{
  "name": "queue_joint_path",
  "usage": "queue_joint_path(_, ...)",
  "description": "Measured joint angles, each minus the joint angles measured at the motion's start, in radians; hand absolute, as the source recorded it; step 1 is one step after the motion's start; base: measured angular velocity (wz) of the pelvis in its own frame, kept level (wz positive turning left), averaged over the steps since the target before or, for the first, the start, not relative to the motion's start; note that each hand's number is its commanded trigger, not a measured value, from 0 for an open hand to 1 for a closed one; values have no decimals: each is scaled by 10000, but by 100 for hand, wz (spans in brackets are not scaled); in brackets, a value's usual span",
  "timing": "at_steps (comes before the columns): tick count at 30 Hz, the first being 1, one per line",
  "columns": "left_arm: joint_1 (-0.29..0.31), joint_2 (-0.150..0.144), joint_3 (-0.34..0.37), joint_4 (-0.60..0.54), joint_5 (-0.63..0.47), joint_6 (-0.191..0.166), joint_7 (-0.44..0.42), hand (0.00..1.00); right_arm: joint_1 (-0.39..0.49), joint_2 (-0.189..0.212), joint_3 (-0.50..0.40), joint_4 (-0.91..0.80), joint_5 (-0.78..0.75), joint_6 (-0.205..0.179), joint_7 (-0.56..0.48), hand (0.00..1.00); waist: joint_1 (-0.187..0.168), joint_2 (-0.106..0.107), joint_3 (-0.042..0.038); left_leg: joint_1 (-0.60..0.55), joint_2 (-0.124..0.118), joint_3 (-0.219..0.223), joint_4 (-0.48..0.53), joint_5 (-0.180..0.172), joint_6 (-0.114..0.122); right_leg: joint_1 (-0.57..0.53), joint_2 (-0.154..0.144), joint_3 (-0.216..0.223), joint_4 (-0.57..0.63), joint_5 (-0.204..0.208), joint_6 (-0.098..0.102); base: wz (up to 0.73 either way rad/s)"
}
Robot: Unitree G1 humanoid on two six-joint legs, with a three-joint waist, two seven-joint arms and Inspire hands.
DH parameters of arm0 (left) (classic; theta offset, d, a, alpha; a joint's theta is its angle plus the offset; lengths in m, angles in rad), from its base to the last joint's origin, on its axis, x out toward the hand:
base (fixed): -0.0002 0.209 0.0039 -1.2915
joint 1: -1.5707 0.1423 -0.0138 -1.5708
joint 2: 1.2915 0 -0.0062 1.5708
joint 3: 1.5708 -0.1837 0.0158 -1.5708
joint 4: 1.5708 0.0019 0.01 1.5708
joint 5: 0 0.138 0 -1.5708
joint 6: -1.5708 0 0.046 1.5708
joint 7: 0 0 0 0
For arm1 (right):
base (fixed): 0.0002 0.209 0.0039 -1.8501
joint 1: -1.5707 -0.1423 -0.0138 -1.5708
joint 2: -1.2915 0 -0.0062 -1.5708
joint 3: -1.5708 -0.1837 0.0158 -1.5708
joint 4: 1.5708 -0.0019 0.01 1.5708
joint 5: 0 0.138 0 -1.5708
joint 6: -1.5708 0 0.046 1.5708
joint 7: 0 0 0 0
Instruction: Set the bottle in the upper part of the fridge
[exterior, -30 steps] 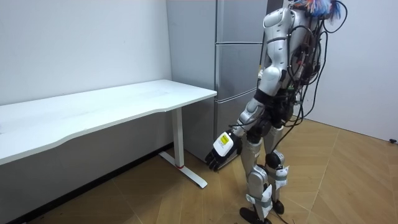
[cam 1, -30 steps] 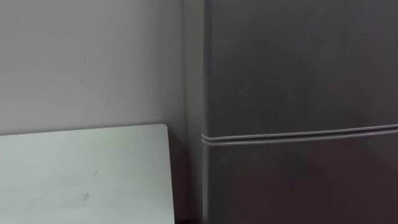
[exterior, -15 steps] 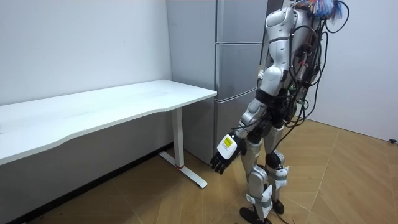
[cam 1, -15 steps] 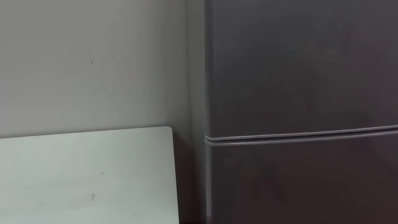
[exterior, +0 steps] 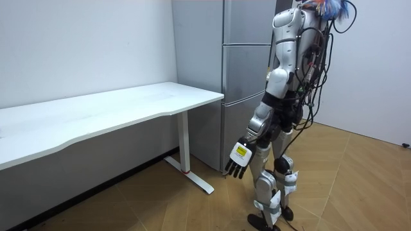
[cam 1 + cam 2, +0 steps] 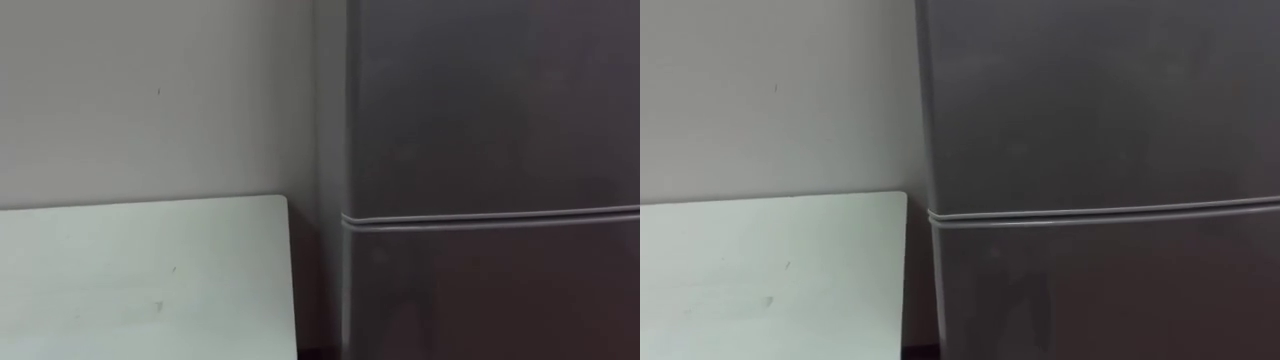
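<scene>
I stand close in front of the grey fridge (image 5: 243, 70), and its doors are closed. In the eye views the upper door (image 6: 490, 100) meets the door below at a horizontal seam (image 6: 490, 216), also seen on the fridge front (image 6: 1090, 212). My left hand (image 5: 238, 160) hangs at knee height beside my leg in the room view, with straight, spread fingers and nothing in it.
A white table (image 5: 115, 109) stands against the wall to my left, its corner (image 6: 270, 215) close to the fridge's side with a narrow dark gap between. Wooden floor (image 5: 347, 186) lies open behind me.
My left hand has swung a little closer to my leg, toward the room view's right. The eye view has shifted, so the fridge edge and table corner sit further right.
</scene>
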Motion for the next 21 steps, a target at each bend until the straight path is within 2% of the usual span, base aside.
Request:
queue_joint_path(7,-59,-2,3,219,-186,0,-108,0,-114,-7,14,351,253,83,601,0,48,52,-1,-16,0,-29,-3,-6,8,9,-13,-67,13,-5,5,2)
queue_joint_path(21,-219,5,-197,403,-194,-51,139,0,-222,-17,66,762,666,125,931,0,26,46,9,14,-7,-74,-4,-7,7,140,-22,-189,-15,-6,7,0)
